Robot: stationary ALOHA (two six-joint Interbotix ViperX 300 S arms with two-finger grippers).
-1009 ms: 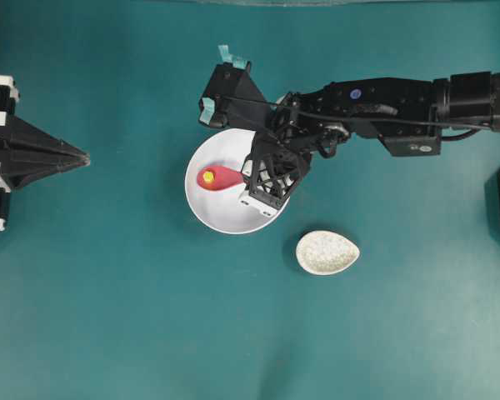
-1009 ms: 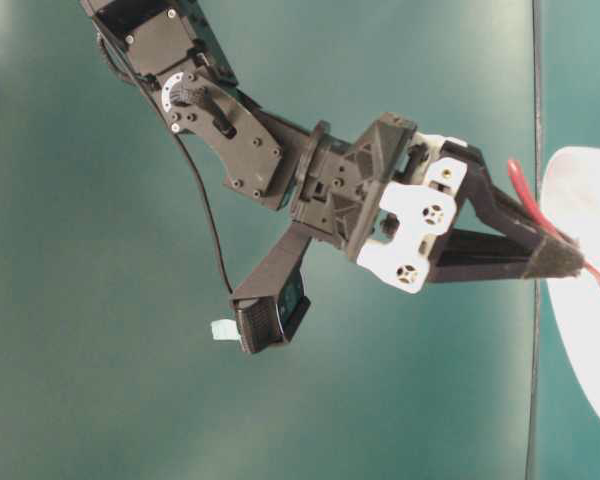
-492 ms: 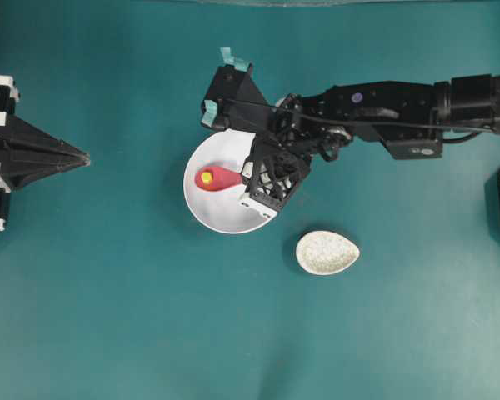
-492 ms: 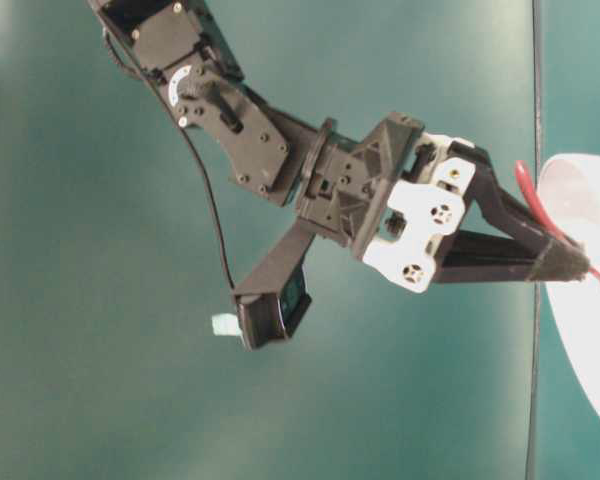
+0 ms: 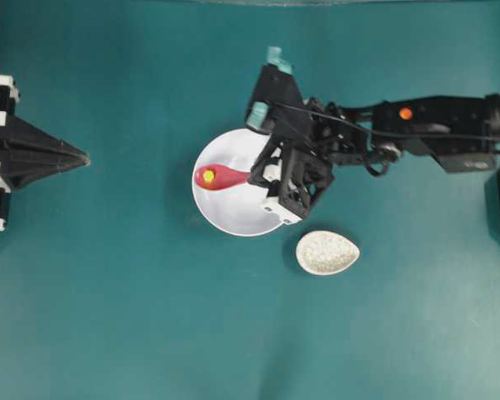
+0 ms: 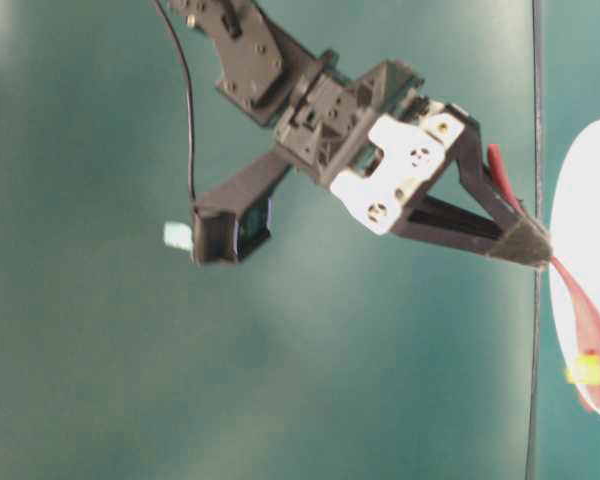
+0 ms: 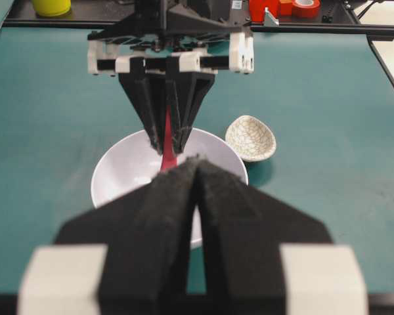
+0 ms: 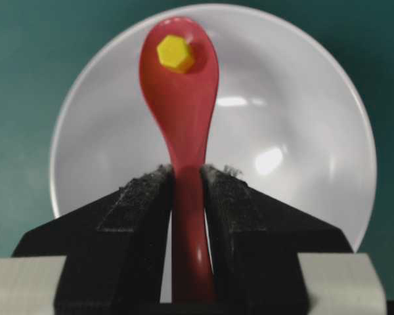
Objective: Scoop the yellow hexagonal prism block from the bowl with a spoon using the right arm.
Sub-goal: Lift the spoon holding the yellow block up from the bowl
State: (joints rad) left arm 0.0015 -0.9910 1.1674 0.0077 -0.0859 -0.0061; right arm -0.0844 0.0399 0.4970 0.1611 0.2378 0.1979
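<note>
The right gripper (image 8: 186,190) squeezes the handle of the spoon (image 8: 182,118) between its two black pads. The spoon looks hard, shiny and slippery, so I think the handle is the best place to hold, and it could break if dropped. Farther out, the yellow hexagonal prism block (image 8: 175,54) sits in the scoop. It is tiny and light, so it may roll off if the spoon tips. Beyond lies the bowl (image 8: 302,131). Far off, the left gripper (image 5: 75,156) is closed and holds nothing.
</note>
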